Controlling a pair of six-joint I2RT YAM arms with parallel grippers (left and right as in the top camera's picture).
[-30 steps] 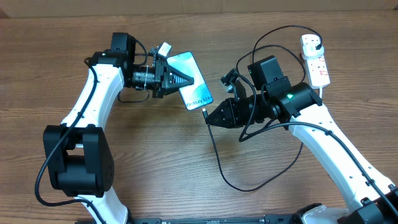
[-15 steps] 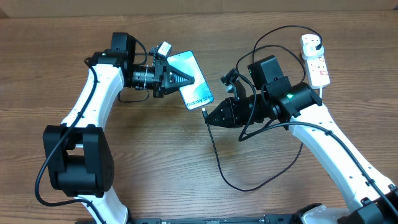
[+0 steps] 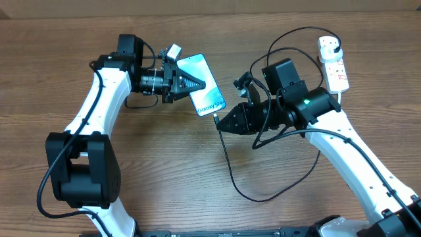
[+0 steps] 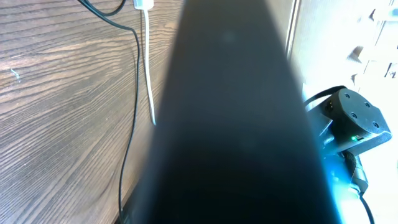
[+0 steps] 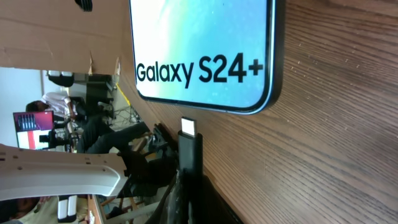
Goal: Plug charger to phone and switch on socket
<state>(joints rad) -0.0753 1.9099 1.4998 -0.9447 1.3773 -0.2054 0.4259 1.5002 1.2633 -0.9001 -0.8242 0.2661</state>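
We see the left gripper [image 3: 196, 83] clamped on the left edge of the phone [image 3: 209, 92], which is a little toward 12 o'clock from the middle of the table [image 3: 164, 171]. The right gripper [image 3: 222, 124] grasps the charger [image 5: 189, 149] by its connector, and the metal tip stands just beside the phone's bottom edge, at the phone's 5 o'clock, not yet inside. The socket [image 3: 333, 66] lies at 2 o'clock, with a white plug on its far end.

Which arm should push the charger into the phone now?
The right arm. Its jaws grip the charger, whose tip points at the bottom edge of the phone, just short of it. The left arm is busy, because its jaws are holding the phone.
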